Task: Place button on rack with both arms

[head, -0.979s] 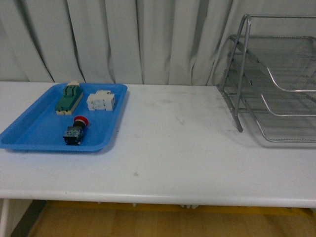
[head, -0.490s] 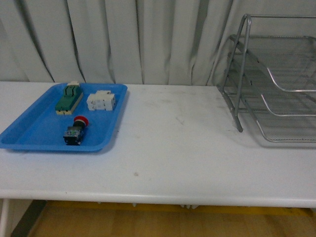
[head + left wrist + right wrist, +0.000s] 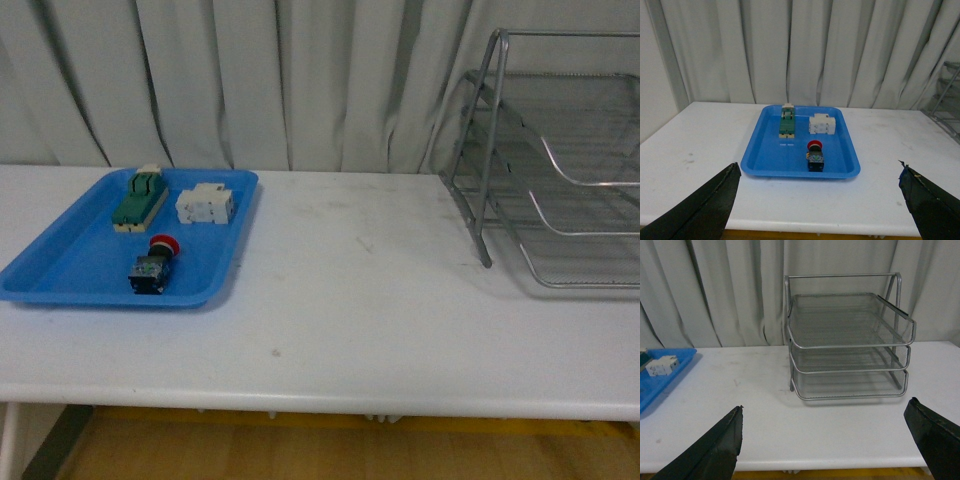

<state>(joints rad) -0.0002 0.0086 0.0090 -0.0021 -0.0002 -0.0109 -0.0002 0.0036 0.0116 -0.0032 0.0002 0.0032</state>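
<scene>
Button (image 3: 155,265) lies inside the blue tray (image 3: 75,262), toward the tray's 6 o'clock edge in the front view; its red cap points to 12 o'clock and its black body to 6 o'clock. The tray sits on the white tabletop (image 3: 350,300) at about 9 o'clock; two other parts share it, a green-topped block (image 3: 139,198) at the tray's 11 o'clock and a white terminal block (image 3: 205,205) at its 1 o'clock, both apart from the button. The rack (image 3: 560,180) stands at about 2 o'clock on the tabletop, well apart from the tray, partly cut off by the picture's edge; three wire-mesh tiers show, and nothing can be seen lying on them; a pale pleated curtain (image 3: 250,80) hangs behind everything.

From the left wrist view the button (image 3: 815,156) lies near the tray's (image 3: 772,155) front rim, with the green-topped block (image 3: 786,120) and the white terminal block (image 3: 821,123) beyond it; the left end effector (image 3: 817,172) is spread wide, its two dark fingers (image 3: 705,210) at the lower corners, gripping nothing and well short of the tray.

From the right wrist view the rack (image 3: 850,345) faces the camera with its open side; the white terminal block (image 3: 662,365) shows at the edge; the right end effector (image 3: 824,405) is likewise spread wide and empty, short of the rack.
</scene>
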